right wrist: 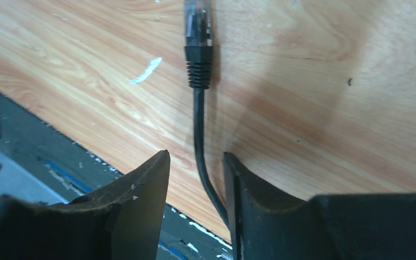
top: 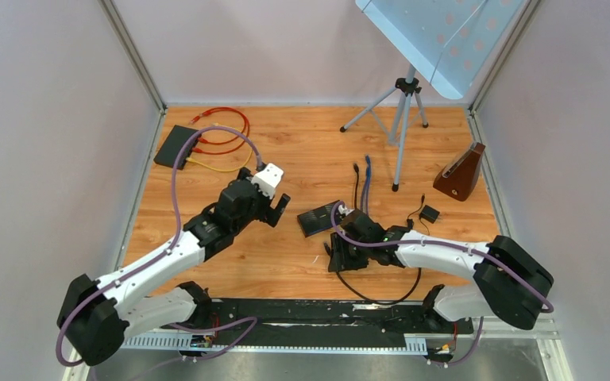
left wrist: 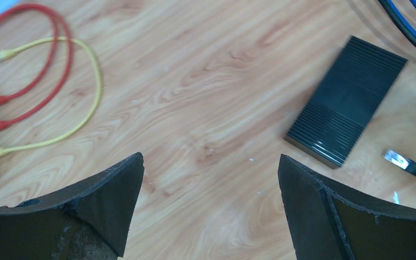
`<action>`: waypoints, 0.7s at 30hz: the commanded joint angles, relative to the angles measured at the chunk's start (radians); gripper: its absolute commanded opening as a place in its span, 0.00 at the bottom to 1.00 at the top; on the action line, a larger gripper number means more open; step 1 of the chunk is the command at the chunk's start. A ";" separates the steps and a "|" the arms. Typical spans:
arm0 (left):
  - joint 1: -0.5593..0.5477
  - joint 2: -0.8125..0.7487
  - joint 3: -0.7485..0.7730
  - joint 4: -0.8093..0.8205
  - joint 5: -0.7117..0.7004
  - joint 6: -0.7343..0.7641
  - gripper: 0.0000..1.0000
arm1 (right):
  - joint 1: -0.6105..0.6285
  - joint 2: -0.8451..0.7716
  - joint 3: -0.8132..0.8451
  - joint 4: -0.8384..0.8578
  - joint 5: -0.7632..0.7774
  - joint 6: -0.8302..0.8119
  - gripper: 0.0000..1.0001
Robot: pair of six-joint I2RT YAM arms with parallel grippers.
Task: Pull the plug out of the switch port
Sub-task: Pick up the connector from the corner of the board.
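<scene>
Here's the plug (right wrist: 197, 24), clear tip and black boot, lying flat on the wooden tabletop (top: 302, 143). It's on the near side of the switch (top: 319, 220), close by but not touching it. The right pincer (right wrist: 195, 158) sits low just behind the plug, on the side away from the switch, and the black cable (right wrist: 197, 119) runs straight between its fingers (right wrist: 141, 189). The jaws are only partly apart and the gap is wider than the cable. The cable leans towards one finger with wood showing on the other side, so it isn't being squeezed.

Left of the switch, the left pincer (left wrist: 211, 162) hangs above bare wood, spread wide, with nothing in it. Its camera shows the switch lying flat at a slant, ribbed top up.

On the switch's far side a blue cable (top: 367, 182) trails away across the wood. Well off to the switch's far left sits a second black box (top: 175, 145), with red cables (top: 226, 127) and a yellow cable (top: 222, 165) looping out from its edge. One yellow end lies loose on the wood.
</scene>
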 commanded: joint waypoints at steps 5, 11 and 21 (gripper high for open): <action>0.012 -0.130 -0.086 0.134 -0.231 -0.076 1.00 | 0.093 0.055 0.088 -0.100 0.145 -0.021 0.37; 0.013 -0.109 -0.074 0.118 -0.236 -0.075 1.00 | 0.098 0.063 0.136 -0.145 0.115 -0.024 0.02; 0.014 -0.078 -0.061 0.116 -0.229 -0.082 1.00 | 0.098 -0.230 0.279 -0.349 0.165 0.052 0.00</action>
